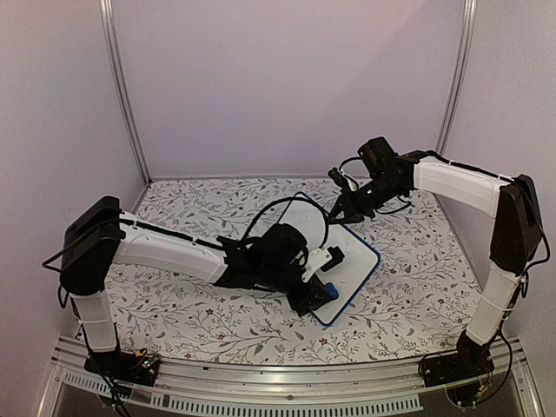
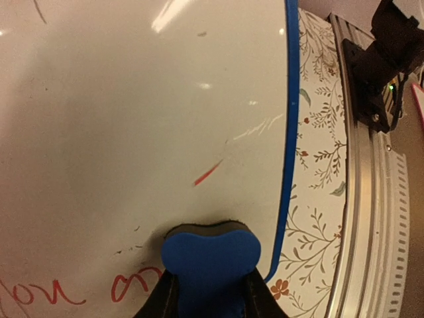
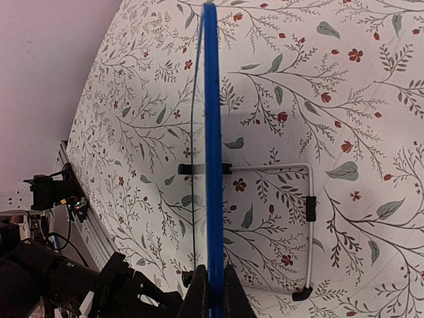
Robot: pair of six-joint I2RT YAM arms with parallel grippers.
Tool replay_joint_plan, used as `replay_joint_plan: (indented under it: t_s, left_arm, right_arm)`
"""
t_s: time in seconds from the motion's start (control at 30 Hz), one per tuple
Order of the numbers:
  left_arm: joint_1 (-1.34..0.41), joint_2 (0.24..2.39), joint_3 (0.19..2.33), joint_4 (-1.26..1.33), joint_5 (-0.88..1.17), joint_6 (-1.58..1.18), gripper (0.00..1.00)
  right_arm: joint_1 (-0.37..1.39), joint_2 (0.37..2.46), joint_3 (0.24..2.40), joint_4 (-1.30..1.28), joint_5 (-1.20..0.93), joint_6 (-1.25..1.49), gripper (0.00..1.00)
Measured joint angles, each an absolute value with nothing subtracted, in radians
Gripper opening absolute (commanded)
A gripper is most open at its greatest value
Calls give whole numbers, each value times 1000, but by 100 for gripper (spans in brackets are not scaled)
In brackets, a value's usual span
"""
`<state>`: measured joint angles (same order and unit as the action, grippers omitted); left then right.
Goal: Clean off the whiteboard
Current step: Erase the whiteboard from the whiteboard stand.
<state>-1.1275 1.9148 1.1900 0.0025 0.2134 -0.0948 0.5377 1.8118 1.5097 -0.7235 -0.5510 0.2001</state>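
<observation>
The whiteboard (image 1: 358,261) is sitting near the middle of the bench (image 1: 417,295), on a floral cloth (image 1: 191,321), turned diagonally to the bench edges. One rounded corner is pointing toward the far wall and another toward the near rail (image 2: 361,218). The side running from far left to near right is looking like the longer one. The left arm is covering the board's left part, so the long axis cannot be told for certain. Its white face is pointing up toward the overhead camera.

The right pincer (image 1: 346,211) is reaching in from the far right and is clamping tight on the board's far-right side, its fingers (image 3: 228,295) pinching the dark blue frame (image 3: 211,132). From the right wrist the board is showing edge-on, as one thin blue line running straight away from the pincer. A white wire stand (image 3: 309,225) with small black feet is sticking out from the board's back side, over the cloth. Whether the board is lying flat or leaning on that stand cannot be told.

The left pincer (image 1: 323,291) is closing on a small blue eraser (image 2: 211,255) and is pressing it against the white face near the board's near corner, just inside the frame. Red writing (image 2: 132,285) is showing beside the eraser at the bottom of the left wrist view. A short red stroke (image 2: 207,173) is lying on the white just beyond the eraser. The rest of the face in that view is looking mostly white, with faint smudges and glare.
</observation>
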Motion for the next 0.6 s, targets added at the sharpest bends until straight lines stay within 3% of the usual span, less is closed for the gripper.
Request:
replay_joint_plan:
  t_s: [0.3, 0.6]
  left_arm:
    - [-1122, 1908, 1219, -46, 194, -85, 0]
    - [-1118, 1913, 1400, -92, 152, -48, 0]
  right_arm:
    - [538, 1812, 1510, -723, -551, 200, 0]
    - [538, 1812, 1510, -724, -551, 205, 0]
